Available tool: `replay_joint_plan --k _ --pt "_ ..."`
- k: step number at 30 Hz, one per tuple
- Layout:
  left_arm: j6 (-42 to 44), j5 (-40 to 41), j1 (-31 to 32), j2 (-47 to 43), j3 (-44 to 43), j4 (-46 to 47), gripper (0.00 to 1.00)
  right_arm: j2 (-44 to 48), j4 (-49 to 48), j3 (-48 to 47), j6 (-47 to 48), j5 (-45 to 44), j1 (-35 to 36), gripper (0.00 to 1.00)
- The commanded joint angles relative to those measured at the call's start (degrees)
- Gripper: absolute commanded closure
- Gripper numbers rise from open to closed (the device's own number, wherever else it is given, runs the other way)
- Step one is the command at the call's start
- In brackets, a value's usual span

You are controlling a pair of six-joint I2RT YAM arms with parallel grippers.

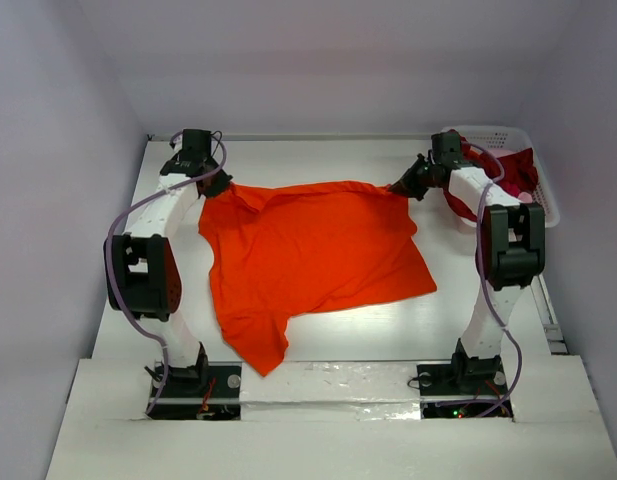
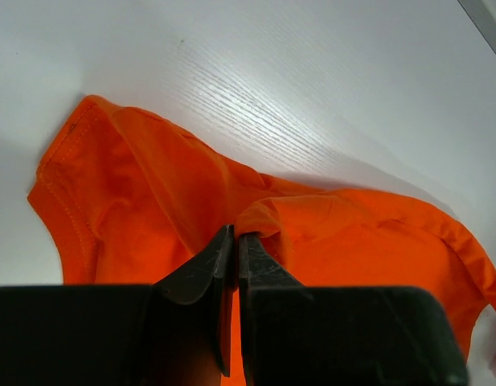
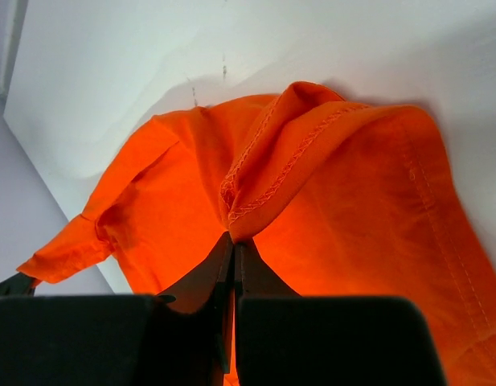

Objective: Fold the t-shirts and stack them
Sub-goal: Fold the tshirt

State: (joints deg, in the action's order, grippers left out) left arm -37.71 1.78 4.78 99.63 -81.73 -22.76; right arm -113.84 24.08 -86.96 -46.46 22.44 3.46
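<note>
Two t-shirts (image 1: 308,260) (image 1: 518,166), seemingly (one basket (image 1: 498,131))

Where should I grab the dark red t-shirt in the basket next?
Probably the crumpled ridge of the dark red t-shirt heaped above the rim of the white lattice basket, approached from above. The basket walls block a side approach, and no hem or corner shows clearly.

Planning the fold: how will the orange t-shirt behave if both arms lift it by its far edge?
Probably floppy: the orange t-shirt bunches into folds where the left gripper and right gripper pinch it, so it should sag between them. Likely light for its size, being thin cloth.
</note>
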Motion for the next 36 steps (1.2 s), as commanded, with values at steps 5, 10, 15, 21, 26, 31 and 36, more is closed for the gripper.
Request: replay_joint_plan --k 5,10,15,21,26,31,36 --pt "0.97 2.17 -0.03 -4.8 0.79 -2.98 1.0 4.77 -0.52 1.26 1.28 -1.52 0.4 1.0" --pt "1.33 3.14 -0.03 -3.92 -0.88 -4.66 1.0 5.3 -0.26 1.35 1.02 -2.31 0.4 1.0" --pt "0.54 3.49 -0.03 -3.48 0.6 -5.62 1.0 5.82 0.18 1.18 0.75 -2.66 0.4 1.0" --pt "0.18 4.11 -0.03 -4.97 3.68 -4.92 1.0 6.79 0.27 2.49 1.28 -3.72 0.4 1.0" --pt "0.18 3.14 -0.03 -5.24 4.57 -5.27 1.0 7.49 0.18 3.72 1.28 -3.89 0.4 1.0" --pt "0.18 1.47 -0.03 -5.77 4.74 -5.89 1.0 8.02 0.45 4.08 1.11 -4.68 0.4 1.0" --pt "1.06 0.51 -0.03 -6.12 2.55 -8.26 1.0 8.29 0.97 4.34 1.11 -5.65 0.4 1.0"
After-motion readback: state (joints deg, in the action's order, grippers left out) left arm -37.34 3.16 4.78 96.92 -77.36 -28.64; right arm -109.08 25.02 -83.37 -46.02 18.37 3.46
